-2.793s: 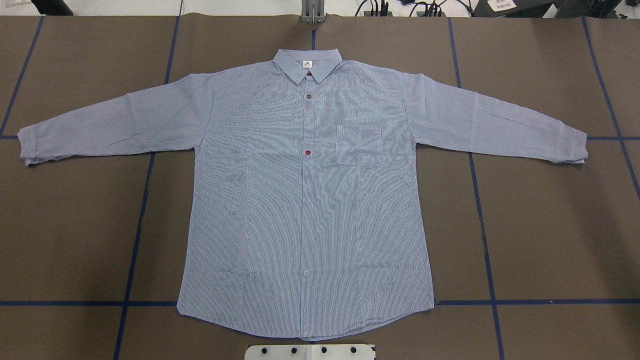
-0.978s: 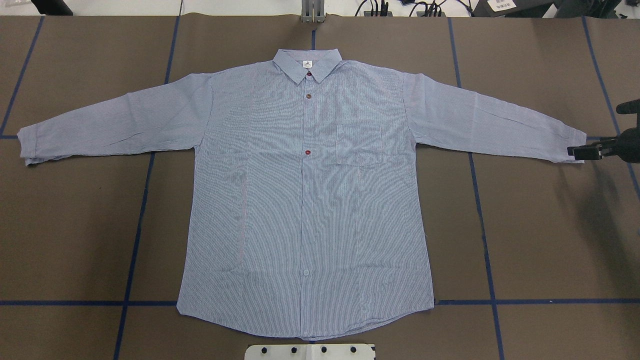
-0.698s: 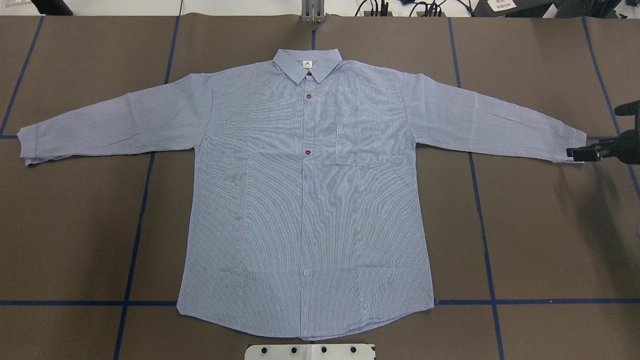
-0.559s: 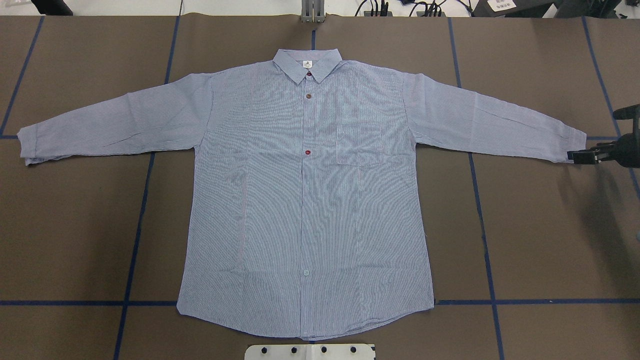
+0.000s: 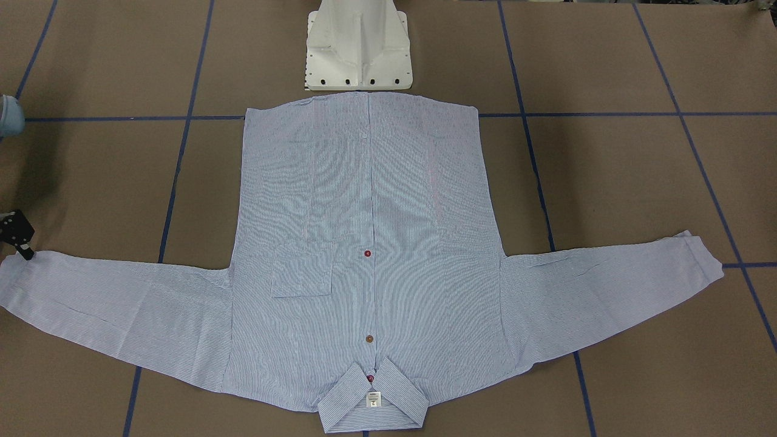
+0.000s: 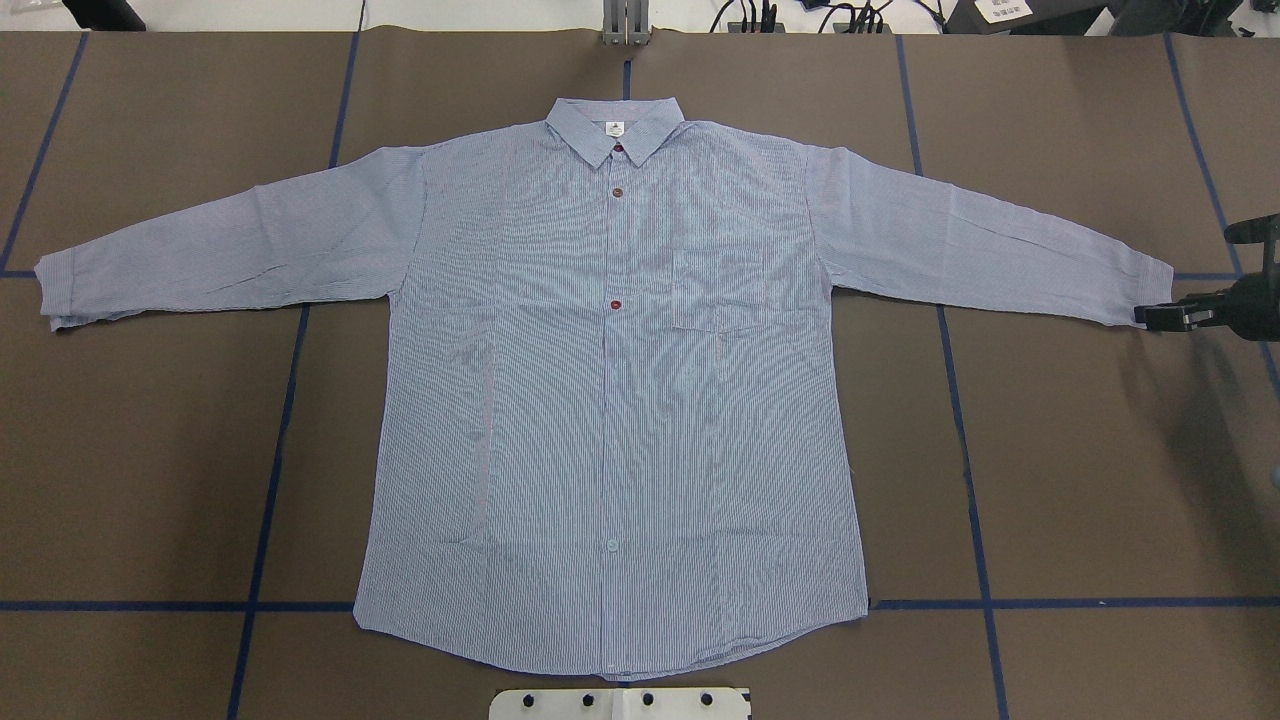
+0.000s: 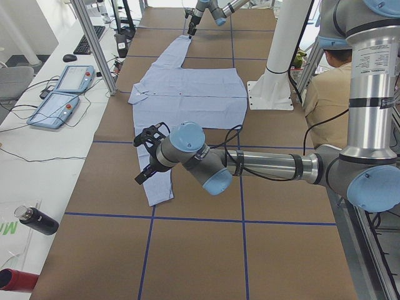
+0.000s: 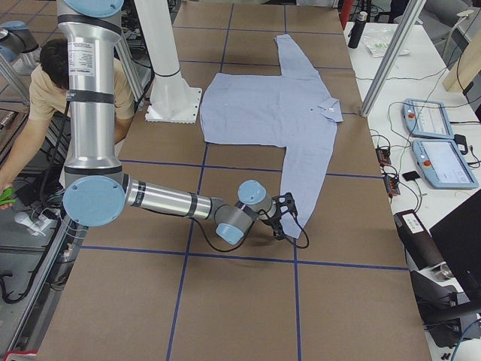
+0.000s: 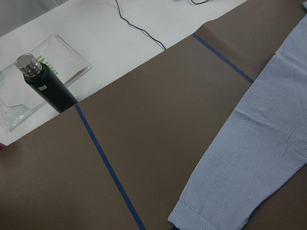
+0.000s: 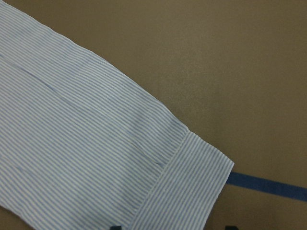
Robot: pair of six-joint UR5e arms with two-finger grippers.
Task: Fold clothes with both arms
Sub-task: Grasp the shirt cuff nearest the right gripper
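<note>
Right gripper [image 6: 1150, 317] first: its two black fingertips [image 10: 115, 227] just poke into the bottom of the wrist view, spread wide apart, holding nothing, the sleeve cuff [image 10: 192, 182] lying flat right ahead of them. From overhead it sits at the very end of that cuff, just beside the corner; touching or not, I can't tell.

Left gripper [image 7: 142, 175] now, and only the side view from the table's left end shows it (its own wrist camera catches no fingers), its fingers spread wide apart. It hangs high by the other sleeve, near the cuff.

The shirt [image 6: 610, 400] lies face up and flat across the middle of the brown table [image 6: 1080, 480], sleeves out to both sides, collar away from the robot, hem by the white base [image 5: 358, 45].

The left wrist view brings a dark bottle [image 9: 45, 86] with a steel cap up close, on the white bench [image 9: 86, 28] past the table edge; overhead leaves it out. The side views add a person [image 7: 325, 94] in a tan top near the base.

Writing: a white label [image 6: 615, 128] in the collar, a white sticker [image 7: 376, 62] on the near arm [image 7: 369, 112], both too small to read.
</note>
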